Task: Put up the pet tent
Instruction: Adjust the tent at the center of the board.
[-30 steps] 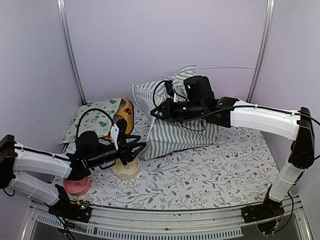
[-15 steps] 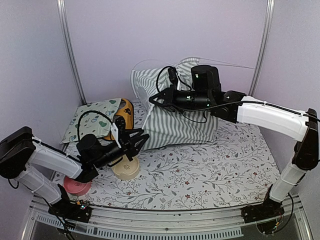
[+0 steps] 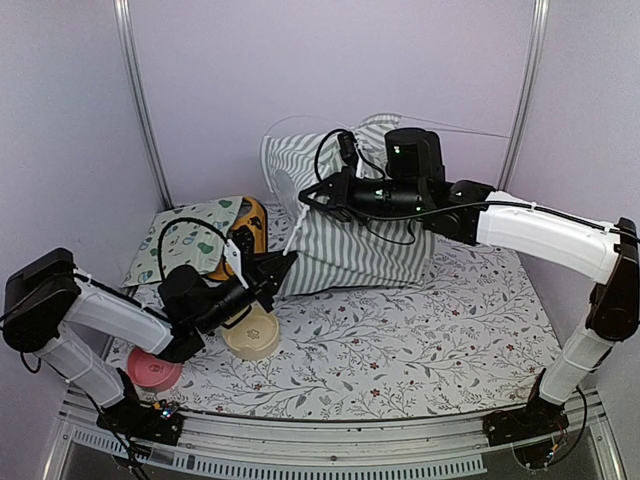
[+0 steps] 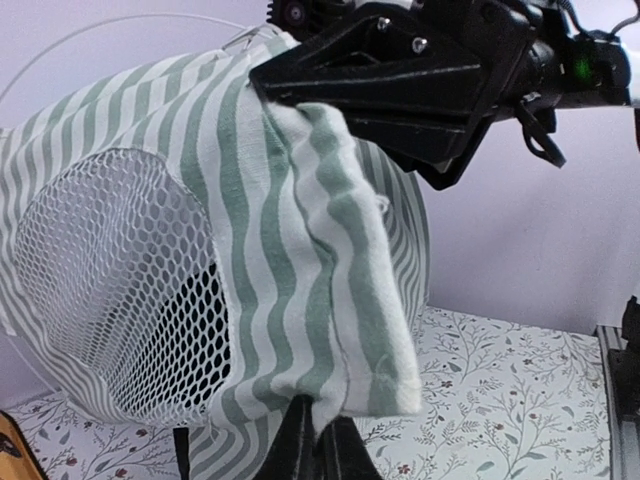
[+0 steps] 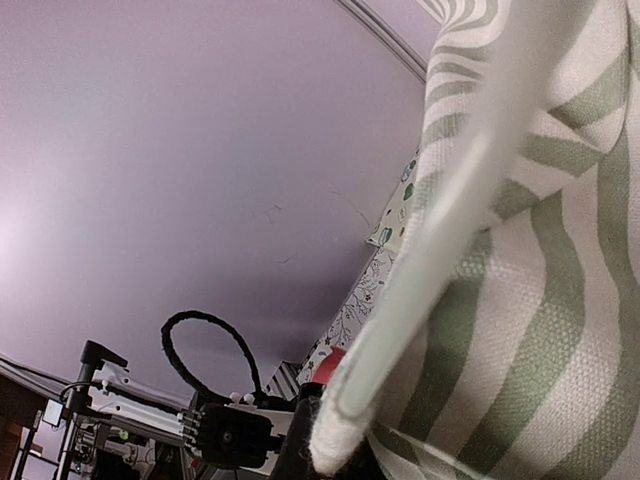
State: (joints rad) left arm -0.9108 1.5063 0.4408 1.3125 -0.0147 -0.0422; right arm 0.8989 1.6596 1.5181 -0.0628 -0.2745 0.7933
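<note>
the pet tent (image 3: pixel 360 250) lies toward 12 o'clock on the floral worktop (image 3: pixel 430 340), a slumped striped bundle raised at its 11 o'clock side. in the top view the right gripper (image 3: pixel 308 199) reaches in from 3 o'clock and is pinched together on a fold of striped fabric at that raised edge. the left gripper (image 3: pixel 284 266) comes in from 8 o'clock to the tent's lower corner at 7 o'clock, but from above its fingers are too small to judge. the left wrist view settles it: the two black fingers (image 4: pixel 300 450) stand together at 6 o'clock in the frame with the bottom corner of the hem caught between them. from there the striped flap runs up to the right gripper, clamped on it at 12 o'clock. that close view also shows a round white mesh window (image 4: pixel 120 290) at 9 o'clock on the tent, hard to read from above, and a thin white pole (image 4: pixel 90 45) arching over it. the right wrist view gives only a close strip of folded hem against the wall, with the left arm low at 7 o'clock. only the top view takes in the rest: a cream bowl (image 3: pixel 252 336) just below the left gripper, a pink bowl (image 3: pixel 155 370) at 8 o'clock by the left arm, and a cream mat (image 3: pixel 185 245) printed with teal shapes at 10 o'clock, an orange item (image 3: pixel 252 222) between it and the tent.
</note>
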